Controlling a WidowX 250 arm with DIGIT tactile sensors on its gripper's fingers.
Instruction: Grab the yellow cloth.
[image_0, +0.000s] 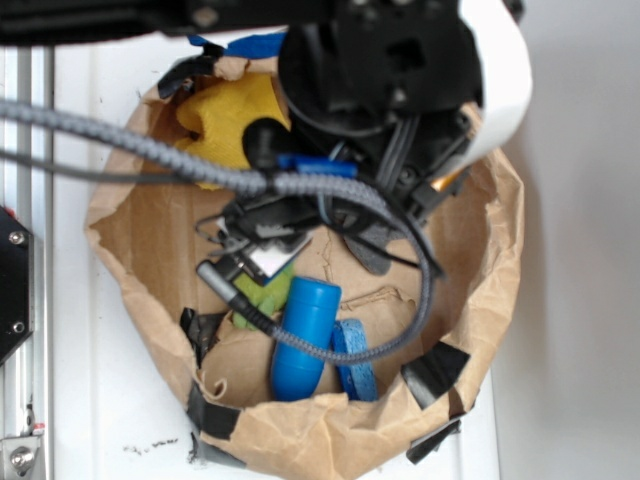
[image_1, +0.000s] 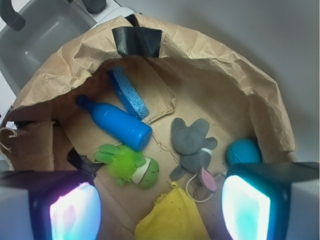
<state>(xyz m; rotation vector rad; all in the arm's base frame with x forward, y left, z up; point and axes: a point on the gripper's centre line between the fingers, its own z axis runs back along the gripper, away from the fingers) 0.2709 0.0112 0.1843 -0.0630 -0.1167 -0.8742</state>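
- White tabletop (image_0: 90, 420) under a crumpled brown paper bag (image_1: 215, 55) rolled down into a shallow nest, patched with black tape (image_1: 137, 41); grey tub (image_1: 40, 35) beyond its far rim in the wrist view.
- Yellow cloth (image_1: 172, 217) lying on the bag floor at the bottom edge of the wrist view, between and beneath the two glowing finger pads (image_1: 75, 212); seen from outside as a yellow wad (image_0: 225, 115) tucked against the bag wall, partly hidden by the arm.
- Gripper (image_1: 160, 207) spread wide, pinching nothing, hanging over the cloth and apparently not yet touching it.
- Step in hand, as a judgement: straight descent onto the raised fold of the cloth, then closing; best aimed at the bunched peak, not the flat hem, for a fuller bite of fabric.
- Green plush frog (image_1: 129, 165) just beside the cloth on one side, grey plush mouse (image_1: 195, 150) and its cord near on the other; risk of snagging either with a wide closing.
- Blue bottle (image_1: 117, 122), blue sponge (image_1: 129, 92) and teal ball (image_1: 244, 150) farther off, clear of the closing path.
- Bag wall close beside the cloth in the exterior view; little sideways room there, open room above for lifting out.
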